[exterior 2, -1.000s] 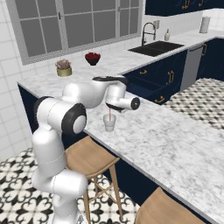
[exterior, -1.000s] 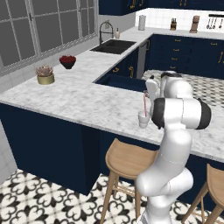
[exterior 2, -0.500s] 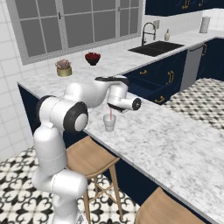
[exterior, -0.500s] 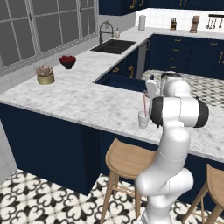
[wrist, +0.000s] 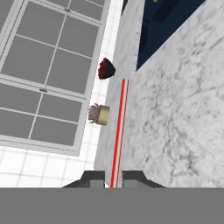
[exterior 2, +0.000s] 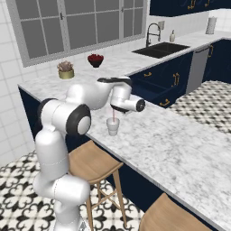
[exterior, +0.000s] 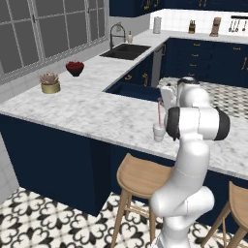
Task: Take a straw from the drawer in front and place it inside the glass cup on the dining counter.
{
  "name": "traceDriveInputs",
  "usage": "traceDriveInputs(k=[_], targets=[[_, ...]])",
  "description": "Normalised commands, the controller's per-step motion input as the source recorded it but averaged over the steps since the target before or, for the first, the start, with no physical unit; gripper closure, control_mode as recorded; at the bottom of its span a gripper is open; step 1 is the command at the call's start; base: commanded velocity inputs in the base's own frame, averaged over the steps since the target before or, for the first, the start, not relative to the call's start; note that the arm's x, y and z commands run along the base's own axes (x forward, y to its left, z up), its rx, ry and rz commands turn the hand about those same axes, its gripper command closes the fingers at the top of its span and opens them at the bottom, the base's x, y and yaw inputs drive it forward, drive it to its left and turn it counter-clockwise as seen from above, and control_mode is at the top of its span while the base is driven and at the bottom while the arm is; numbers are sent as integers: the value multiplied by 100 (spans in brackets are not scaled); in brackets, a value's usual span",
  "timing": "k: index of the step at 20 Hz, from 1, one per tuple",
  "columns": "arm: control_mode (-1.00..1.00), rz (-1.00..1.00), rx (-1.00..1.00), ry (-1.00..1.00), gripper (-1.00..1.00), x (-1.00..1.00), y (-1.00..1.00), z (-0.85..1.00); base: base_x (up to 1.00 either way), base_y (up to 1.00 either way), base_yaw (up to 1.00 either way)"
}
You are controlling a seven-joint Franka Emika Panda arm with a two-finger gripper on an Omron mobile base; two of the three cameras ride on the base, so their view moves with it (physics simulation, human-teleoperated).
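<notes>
With the gripper (wrist: 113, 180) closed on the straw (exterior: 159, 114), keep it upright and release only once its tip sits inside the cup (exterior: 158, 132).

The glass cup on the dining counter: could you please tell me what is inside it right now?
The glass cup holds the lower end of the straw, which stands upright in it. The straw's top is pinched between the fingers; its tip at the cup's bottom cannot be made out.

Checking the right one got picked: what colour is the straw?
Red and white stripes along the straw, clearest in the hand view.
</notes>
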Motion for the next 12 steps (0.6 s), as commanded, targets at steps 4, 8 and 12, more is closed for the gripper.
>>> traceDriveInputs(k=[4, 8, 12], targets=[[-100, 0, 0, 0, 100, 23, 9, -2, 0, 0, 0], [-100, 3, 0, -2, 100, 39, 0, -37, 0, 0, 0], [-100, 2, 0, 0, 100, 40, 0, -43, 0, 0, 0]])
